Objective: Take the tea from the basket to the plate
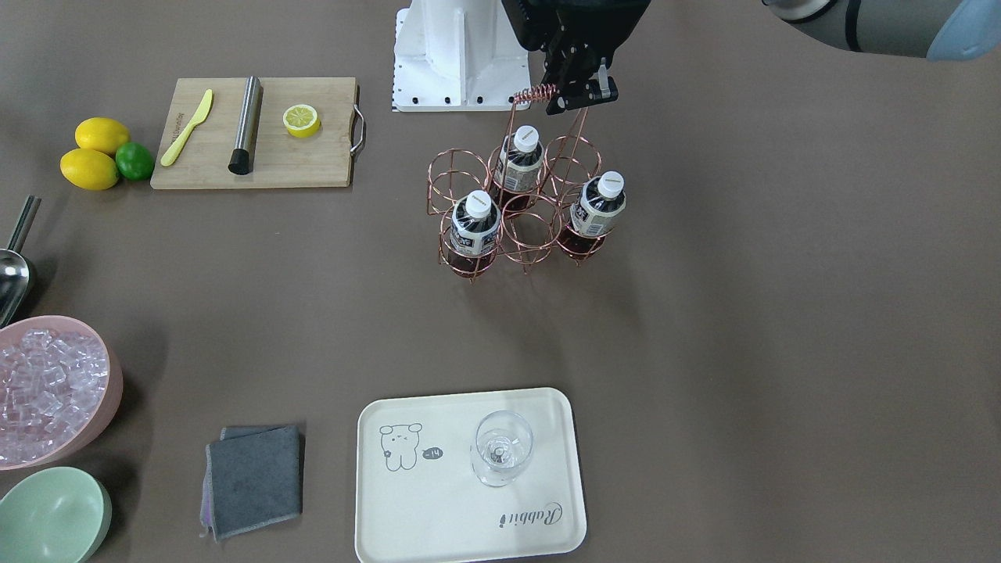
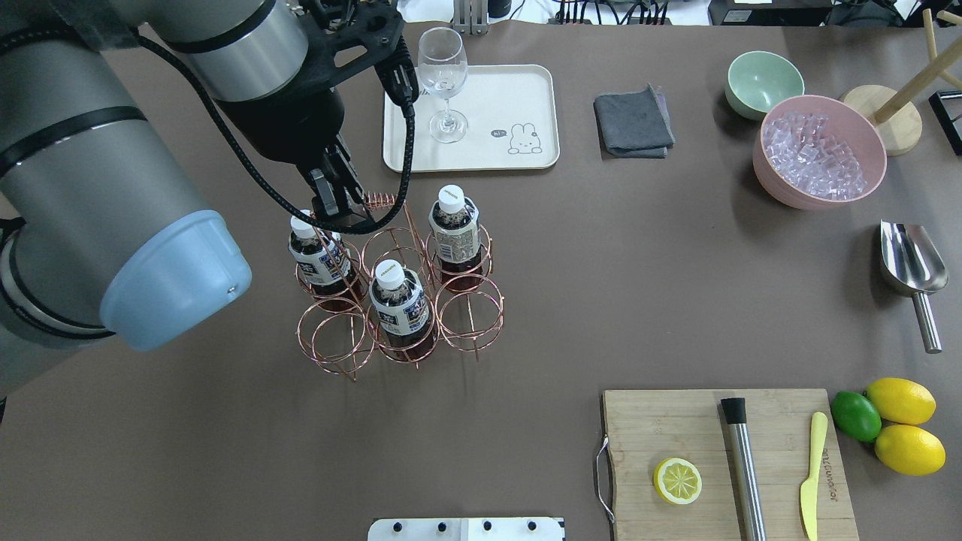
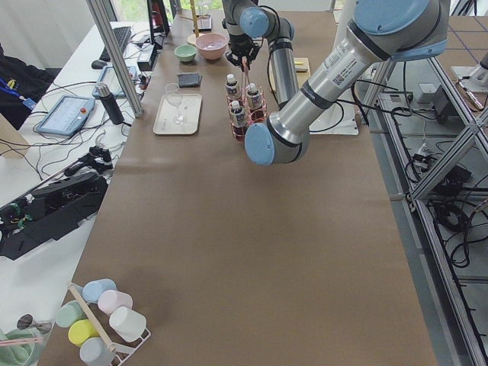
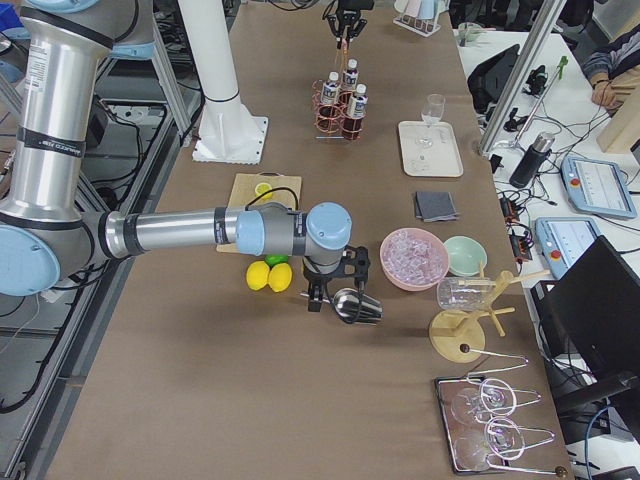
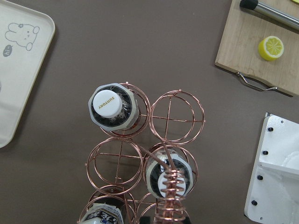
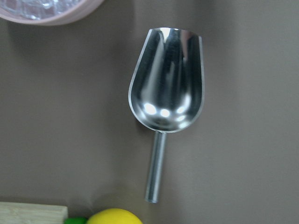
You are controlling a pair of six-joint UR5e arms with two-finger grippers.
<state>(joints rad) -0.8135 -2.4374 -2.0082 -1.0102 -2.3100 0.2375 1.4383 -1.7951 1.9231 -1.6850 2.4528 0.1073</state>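
Three tea bottles (image 1: 475,227) (image 1: 520,160) (image 1: 600,207) with white caps stand in the rose-gold wire basket (image 1: 532,234) at mid-table. They also show in the overhead view (image 2: 398,300). My left gripper (image 1: 575,92) is directly above the basket and shut on one end of its coiled wire handle (image 2: 379,200). The basket hangs just above the table. The cream plate (image 1: 438,516) lies apart from it and holds only a stemmed glass (image 1: 500,450). My right gripper (image 4: 335,290) hovers over a metal scoop (image 6: 168,88); it is open.
A wooden cutting board (image 2: 721,466) carries a lemon half, a steel muddler and a yellow knife. Two lemons and a lime (image 2: 857,415) lie beside it. A pink bowl of ice (image 2: 819,150), a green bowl (image 2: 763,83) and a grey cloth (image 2: 633,124) stand near the plate.
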